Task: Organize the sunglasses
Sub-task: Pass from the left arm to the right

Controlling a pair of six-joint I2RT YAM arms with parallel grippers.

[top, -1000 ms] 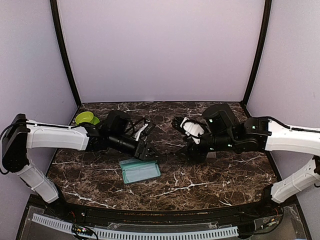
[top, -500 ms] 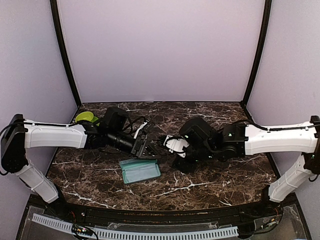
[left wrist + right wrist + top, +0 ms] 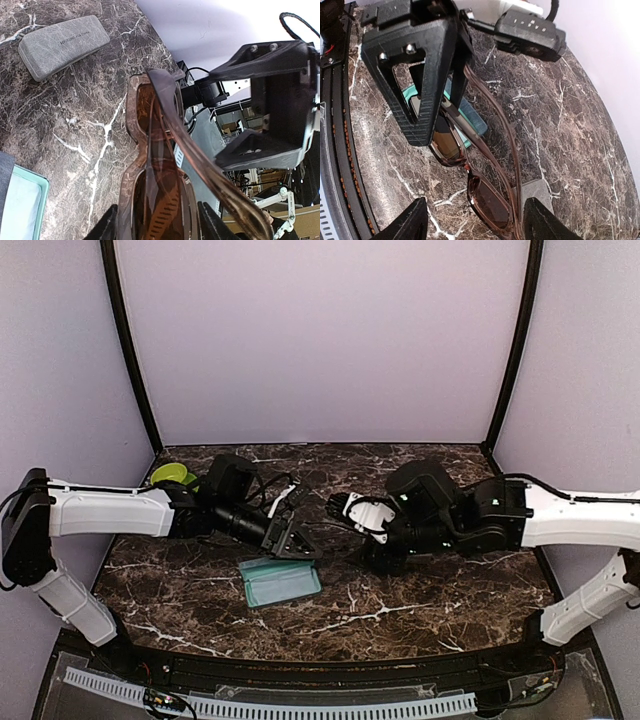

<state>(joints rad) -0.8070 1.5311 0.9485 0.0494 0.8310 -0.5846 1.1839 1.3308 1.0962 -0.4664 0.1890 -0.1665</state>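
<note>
While my left gripper (image 3: 292,540) stands about half closed, its fingers (image 3: 107,227) press in on either side of the brown sunglasses (image 3: 160,165), so it is grasping them around the front frame at one lens. A temple arm stands out from the frame. The pair sits near the middle of the marble table (image 3: 440,590), just beyond the far right corner of the open teal case (image 3: 280,583). I cannot tell whether it clears the marble. A closed grey case (image 3: 62,45) lies on the table farther off.

My right gripper (image 3: 476,220) is spread wide and holds nothing. Its two fingers (image 3: 407,222) stand well apart with one lens low between them, and I see no contact on either side. From above it faces the left gripper from the right, near it but apart.

Against half a second ago, my right arm has drawn back to the right and a little toward the far wall, so the gap between my grippers has grown. A full second ago it was farther back still, so it went in and came partway out. My left arm has barely shifted in that last half second, its hold on the sunglasses looks the same, and the teal case has not moved.
</note>
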